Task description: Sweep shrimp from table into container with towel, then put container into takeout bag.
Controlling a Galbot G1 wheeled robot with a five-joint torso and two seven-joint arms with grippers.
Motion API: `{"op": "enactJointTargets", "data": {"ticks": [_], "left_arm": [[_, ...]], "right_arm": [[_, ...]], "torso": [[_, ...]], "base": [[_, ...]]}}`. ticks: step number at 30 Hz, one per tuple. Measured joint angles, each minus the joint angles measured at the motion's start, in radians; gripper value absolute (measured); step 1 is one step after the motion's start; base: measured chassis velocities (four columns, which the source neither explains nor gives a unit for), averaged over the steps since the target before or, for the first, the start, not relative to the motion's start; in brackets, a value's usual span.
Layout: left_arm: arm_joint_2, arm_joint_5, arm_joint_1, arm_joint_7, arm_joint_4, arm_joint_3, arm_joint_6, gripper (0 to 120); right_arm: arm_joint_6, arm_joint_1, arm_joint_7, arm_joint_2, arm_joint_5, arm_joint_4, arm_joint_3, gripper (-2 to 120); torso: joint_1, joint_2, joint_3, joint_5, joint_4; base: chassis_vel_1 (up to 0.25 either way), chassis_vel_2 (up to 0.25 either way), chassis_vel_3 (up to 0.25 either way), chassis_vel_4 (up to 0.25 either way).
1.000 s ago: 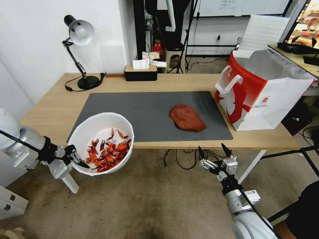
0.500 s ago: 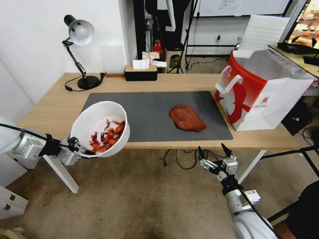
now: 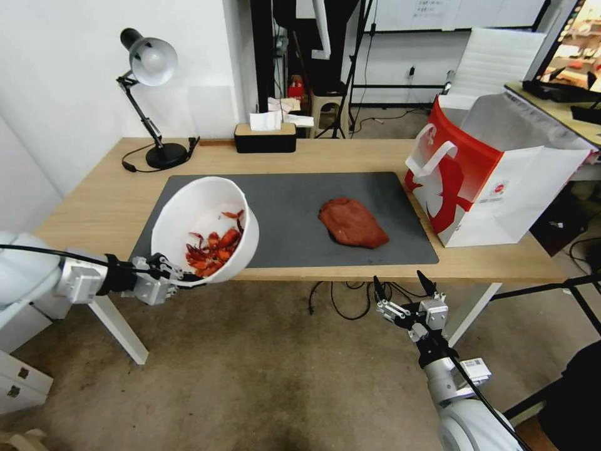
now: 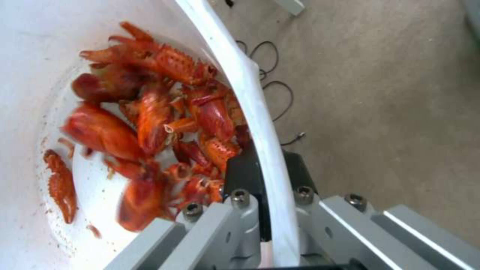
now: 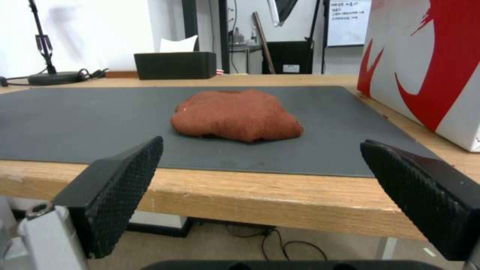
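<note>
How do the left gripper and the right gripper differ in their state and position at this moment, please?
The left gripper is clamped on the rim of the container, carrying the shrimp above the table's near edge; the right gripper is open and empty. The left sits tilted sideways; the right points level, just off the edge, facing the towel. Both have dark fingers.

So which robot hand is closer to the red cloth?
The right. The right hand hangs open just off the table's front edge, facing the towel. The left hand is farther away, gripping the container's rim.
</note>
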Motion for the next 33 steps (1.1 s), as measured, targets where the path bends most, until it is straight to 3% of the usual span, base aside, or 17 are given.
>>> {"op": "enactJointTargets", "data": {"ticks": [3,5,6,7,10,12,14,15,18,19,22,23,26,28,30,31,33], "left_arm": [[-0.023,0.05,-0.104,0.01,0.012,0.073,-0.002,0],[-0.026,0.053,-0.126,0.012,0.015,0.09,-0.002,0],[-0.034,0.061,-0.184,0.017,0.026,0.14,-0.002,0],[-0.034,0.061,-0.184,0.017,0.026,0.14,-0.002,0],[-0.056,0.066,-0.267,0.02,0.051,0.236,-0.004,0],[-0.065,0.066,-0.288,0.021,0.059,0.257,-0.004,0],[-0.093,0.071,-0.344,0.025,0.079,0.32,-0.004,0],[-0.093,0.071,-0.344,0.025,0.079,0.32,-0.004,0],[-0.135,0.078,-0.426,0.029,0.11,0.395,-0.003,0],[-0.135,0.078,-0.426,0.029,0.11,0.395,-0.003,0],[-0.166,0.078,-0.516,0.031,0.147,0.452,-0.003,0],[-0.166,0.078,-0.516,0.031,0.147,0.452,-0.003,0],[-0.197,0.088,-0.602,0.039,0.179,0.51,-0.004,0],[-0.204,0.09,-0.623,0.04,0.186,0.527,-0.004,0],[-0.22,0.093,-0.683,0.041,0.206,0.59,-0.004,0],[-0.22,0.093,-0.683,0.041,0.206,0.59,-0.004,0],[-0.237,0.091,-0.772,0.041,0.23,0.685,-0.004,0]], "right_arm": [[0.0,0.0,0.0,0.0,0.0,0.0,0.0,100],[0.0,0.0,0.0,0.0,0.0,0.0,0.0,100],[0.0,0.0,0.0,0.0,0.0,0.0,0.0,100],[0.0,0.0,0.0,0.0,0.0,0.0,0.0,100],[0.0,0.0,0.0,0.0,0.0,0.0,0.0,100],[0.0,0.0,0.0,0.0,0.0,0.0,0.0,100],[0.0,0.0,0.0,0.0,0.0,0.0,0.0,100],[0.0,0.0,0.0,0.0,0.0,0.0,0.0,100],[0.0,0.0,0.0,0.0,0.0,0.0,0.0,100],[0.0,0.0,0.0,0.0,0.0,0.0,0.0,100],[0.0,0.0,0.0,0.0,0.0,0.0,0.0,100],[0.0,0.0,0.0,0.0,0.0,0.0,0.0,100],[0.0,0.0,0.0,0.0,0.0,0.0,0.0,100],[0.0,0.0,0.0,0.0,0.0,0.0,0.0,100],[0.0,0.0,0.0,0.0,0.0,0.0,0.0,100],[0.0,0.0,0.0,0.0,0.0,0.0,0.0,100],[0.0,0.0,0.0,0.0,0.0,0.0,0.0,100]], "torso": [[0.0,0.0,0.0,0.0004,-0.0006],[0.0,0.0,0.0,0.0002,-0.0003],[0.0,0.0,0.0,0.0002,-0.0003],[0.0,0.0,0.0,0.0002,-0.0003],[0.0,0.0,0.0,0.0001,-0.0003],[0.0,0.0,0.0,0.0003,-0.0001],[0.0,0.0,0.0,0.0,-0.0003],[0.0,0.0,0.0,0.0,-0.0003],[0.0,0.0,0.0,0.0004,-0.0003],[0.0,0.0,0.0,0.0004,-0.0003],[0.0,0.0,0.0,0.0003,-0.0001],[0.0,0.0,0.0,0.0003,-0.0001],[0.0,0.0,0.0,0.0002,-0.0005],[0.0,0.0,0.0,0.0005,-0.0004],[0.0,0.0,0.0,-0.0003,-0.0004],[0.0,0.0,0.0,-0.0003,-0.0004],[0.0,0.0,0.0,0.0008,0.0]], "base": [[0.0,0.0,0.0,0.0],[0.0,0.0,0.0,0.0],[0.0,0.0,0.0,0.0],[0.0,0.0,0.0,0.0],[0.0,0.0,0.0,0.0],[0.0,0.0,0.0,0.0],[0.0,0.0,0.0,0.0],[0.0,0.0,0.0,0.0],[0.0,0.0,0.0,0.0],[0.0,0.0,0.0,0.0],[0.0,0.0,0.0,0.0],[0.0,0.0,0.0,0.0],[0.0,0.0,0.0,0.0],[0.0,0.0,0.0,0.0],[0.0,0.0,0.0,0.0],[0.0,0.0,0.0,0.0],[0.0,0.0,0.0,0.0]]}}
